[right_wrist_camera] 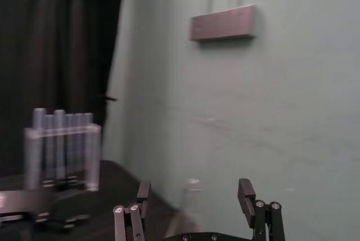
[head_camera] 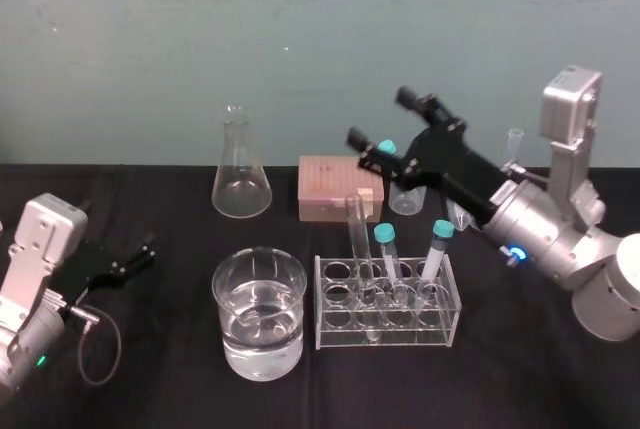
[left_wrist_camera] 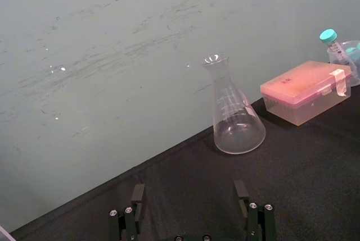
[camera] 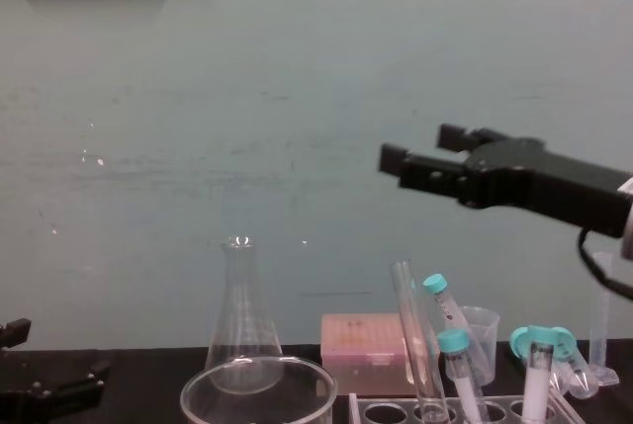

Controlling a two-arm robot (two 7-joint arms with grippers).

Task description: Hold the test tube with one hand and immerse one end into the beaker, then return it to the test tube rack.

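My right gripper [head_camera: 380,116] hangs high above the rack [head_camera: 345,334], fingers apart, holding nothing. The tube [head_camera: 359,234] stands in the rack. My left gripper [head_camera: 135,257] rests at the near left, fingers apart too.

Before me a black table [head_camera: 160,394] carries a clear beaker [head_camera: 259,314], teal-capped white tubes [head_camera: 437,247] and a pink box [head_camera: 335,187], against a grey-green wall [head_camera: 300,29].

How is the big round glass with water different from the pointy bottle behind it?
The beaker is wide with straight sides; the flask is cone-shaped with a narrow neck. The beaker holds clear liquid; the flask looks empty. The beaker stands beside the test tube rack; the flask stands farther back. Both are clear glass and upright.
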